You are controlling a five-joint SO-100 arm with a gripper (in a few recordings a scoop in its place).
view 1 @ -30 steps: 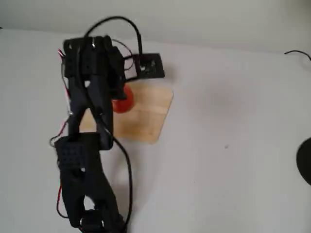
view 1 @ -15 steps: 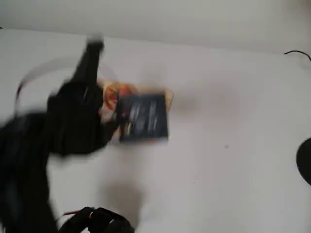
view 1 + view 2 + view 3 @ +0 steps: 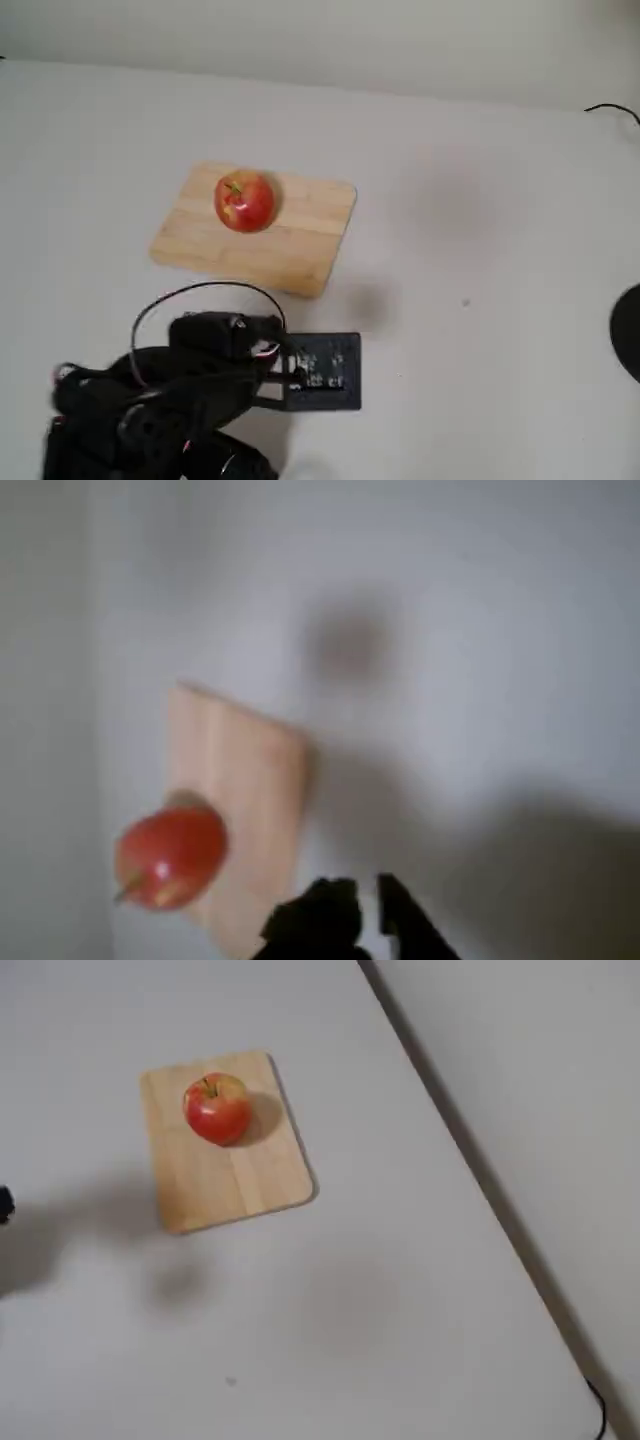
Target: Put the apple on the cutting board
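The red apple [image 3: 244, 200] with yellowish patches rests upright on the far part of the light wooden cutting board [image 3: 290, 250]; both fixed views show it, apple [image 3: 216, 1108] on board [image 3: 235, 1175]. My black arm [image 3: 190, 385] is folded back at the near left of the table, well short of the board and touching nothing. In the blurred wrist view the apple [image 3: 170, 857] lies on the board [image 3: 250, 790] at lower left, and my gripper [image 3: 370, 912] sits at the bottom edge, its fingers almost together with nothing between them.
The white table spreads wide to the right of the board. A black cable end [image 3: 612, 108] lies at the far right and a dark round object [image 3: 630, 332] cuts in at the right edge. The table's edge [image 3: 470, 1160] runs diagonally.
The arm, which stood over the board with the apple under its gripper, has swung away and folded back to the near left. The apple stays alone on the board.
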